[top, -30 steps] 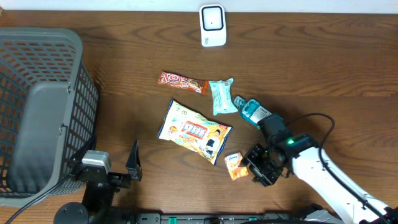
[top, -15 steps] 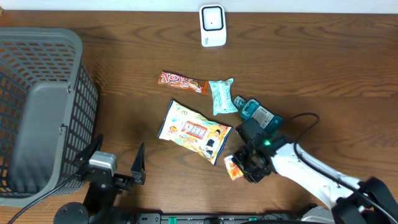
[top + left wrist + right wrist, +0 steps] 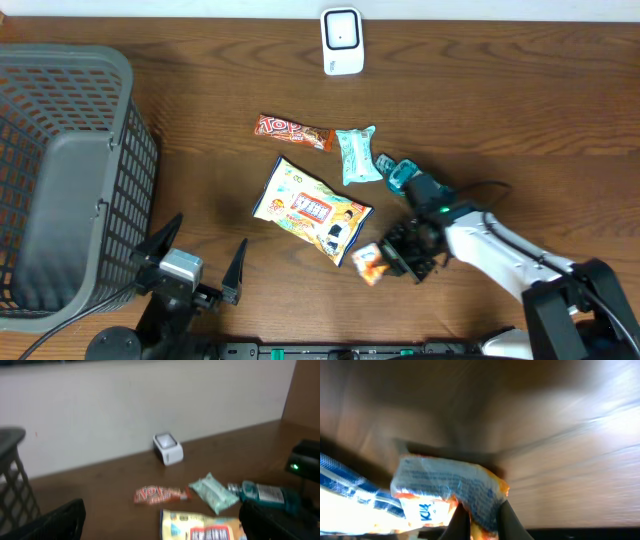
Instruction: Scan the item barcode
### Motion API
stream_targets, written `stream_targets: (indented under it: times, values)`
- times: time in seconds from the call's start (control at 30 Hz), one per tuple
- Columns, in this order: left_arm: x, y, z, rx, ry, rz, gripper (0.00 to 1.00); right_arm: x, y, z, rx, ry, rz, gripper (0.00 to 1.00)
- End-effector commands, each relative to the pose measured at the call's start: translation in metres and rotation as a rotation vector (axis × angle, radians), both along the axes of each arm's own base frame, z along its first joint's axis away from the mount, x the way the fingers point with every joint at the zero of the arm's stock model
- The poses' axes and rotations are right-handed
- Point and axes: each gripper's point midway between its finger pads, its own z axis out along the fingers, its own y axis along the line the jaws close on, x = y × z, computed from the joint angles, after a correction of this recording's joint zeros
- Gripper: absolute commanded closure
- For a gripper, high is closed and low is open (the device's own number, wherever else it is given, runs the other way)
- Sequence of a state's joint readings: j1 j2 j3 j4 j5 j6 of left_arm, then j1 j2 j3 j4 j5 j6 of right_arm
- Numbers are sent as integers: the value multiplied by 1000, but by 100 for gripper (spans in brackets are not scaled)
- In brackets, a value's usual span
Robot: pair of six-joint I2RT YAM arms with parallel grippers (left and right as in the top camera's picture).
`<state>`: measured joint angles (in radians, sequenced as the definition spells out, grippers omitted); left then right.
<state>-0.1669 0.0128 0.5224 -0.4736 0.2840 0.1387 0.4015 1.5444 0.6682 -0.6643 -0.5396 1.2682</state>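
Orange packet [image 3: 368,265] lies well apart from the scanner [image 3: 341,41], toward your side, and your right gripper [image 3: 386,262] is clamped on its edge. The hold looks thin, so lift slowly and turn the barcode toward the scanner. Your left gripper [image 3: 200,262] hangs wide open.

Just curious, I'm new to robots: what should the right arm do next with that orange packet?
Probably lift the packet off the table: the right jaws look shut on it, and the scanner sits far across the table.
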Motion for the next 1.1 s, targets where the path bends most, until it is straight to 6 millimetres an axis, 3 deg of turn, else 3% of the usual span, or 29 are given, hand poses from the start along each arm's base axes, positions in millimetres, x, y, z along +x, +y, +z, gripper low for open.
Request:
stream_targets:
  times: [0.0, 0.23, 0.43, 0.6, 0.77, 0.9, 1.07]
  values:
    - [3, -6, -1, 17, -36, -31, 2, -5, -26, 7, 1, -60, 64, 99]
    - [23, -12, -39, -86, 47, -43, 2, 10, -41, 47, -9, -278, 51, 99]
    - [42, -8, -49, -215, 21, 0, 2, 22, -40, 82, 21, -471, 40, 99]
    - [59, 25, -85, -359, 118, 221, 2, 16, -27, 101, 126, -508, 54, 99]
    - [61, 25, -99, -353, 154, 231, 2, 7, -9, 114, 266, -502, 103, 99]
    - [60, 25, -108, -343, 189, 238, 2, -1, 13, 138, 455, -568, 223, 99]
    - [53, 26, -141, -304, 318, 263, 2, -20, 32, 172, 713, -580, 309, 99]
